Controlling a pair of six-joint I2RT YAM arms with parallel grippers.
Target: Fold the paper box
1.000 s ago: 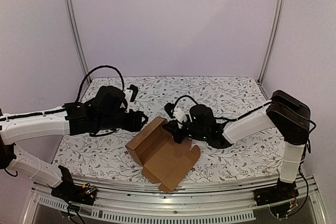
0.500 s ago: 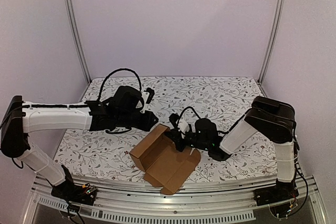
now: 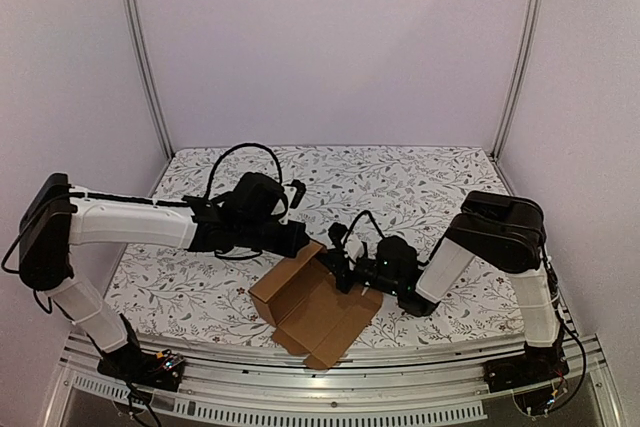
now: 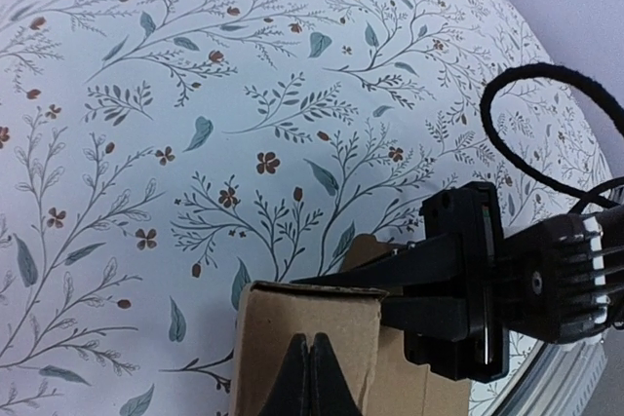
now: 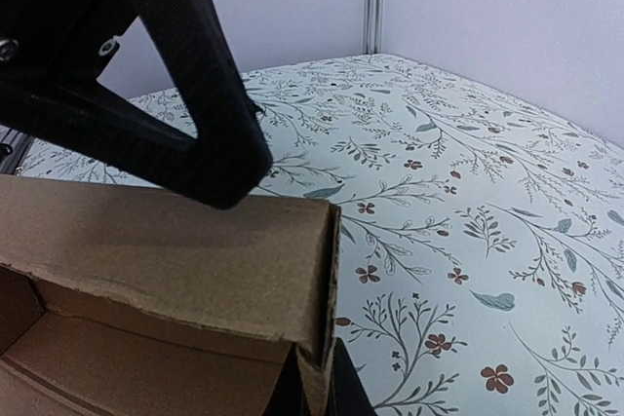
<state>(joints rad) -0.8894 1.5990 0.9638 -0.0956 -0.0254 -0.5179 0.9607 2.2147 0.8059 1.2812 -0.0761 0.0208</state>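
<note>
Right jaws were clamped on a corner of the box [image 3: 314, 307] wall; left jaws were pressed together, tips against that wall.

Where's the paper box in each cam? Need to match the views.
Top external: paper box at lower centre, between the two arms.
Left wrist: paper box at the bottom edge, centre; one wall and some flaps show.
Right wrist: paper box fills the lower left.
Shared landmark: the floral table cover, visible around the box in all three views.
</note>
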